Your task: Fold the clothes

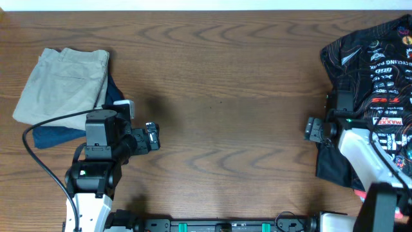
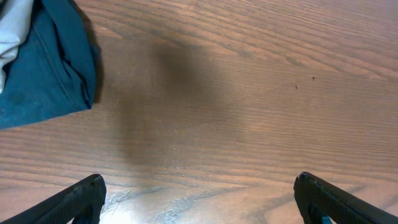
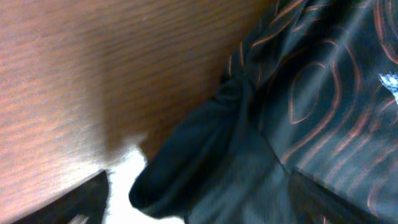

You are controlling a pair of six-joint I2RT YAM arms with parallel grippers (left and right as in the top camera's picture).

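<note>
The black jersey (image 1: 370,58), with an orange contour-line pattern and white and red logos, lies crumpled at the table's right edge. My right gripper (image 1: 313,129) is at its left edge. In the right wrist view its fingers (image 3: 199,202) are spread apart, with a dark fold of the jersey (image 3: 311,106) lying between them. Part of the jersey is hidden under my right arm. My left gripper (image 1: 152,136) is open and empty over bare wood at the left, far from the jersey. Its two fingertips (image 2: 199,199) show wide apart above the table.
Folded khaki trousers (image 1: 61,84) lie at the far left on a navy garment (image 1: 48,136). The navy garment's corner (image 2: 43,68) is up and to the left of my left gripper. The brown wooden table (image 1: 232,96) spans the middle.
</note>
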